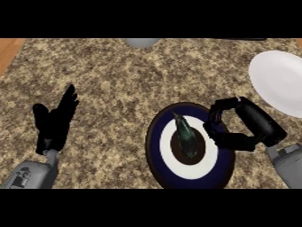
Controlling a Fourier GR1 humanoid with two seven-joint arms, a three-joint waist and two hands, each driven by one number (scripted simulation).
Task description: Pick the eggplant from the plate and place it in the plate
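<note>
On the speckled brown counter (114,80), near the lower middle of the view, stands a dark blue plate (154,146) with a white ring around a dark brown centre. The eggplant (187,139) lies on this plate, dark and long, with its thin end pointing away from the robot. Just beside the plate's right rim is the right hand (241,126); its fingers (218,111) are curled inward toward the plate, with the thumb low at the rim, but they close on nothing and do not touch the eggplant. At the upper right lies a white plate (285,82), well apart from the blue one. At the left, the left hand (54,119) rests open with its fingers straight and pointing up. A grey round thing (142,42) shows at the top edge.
</note>
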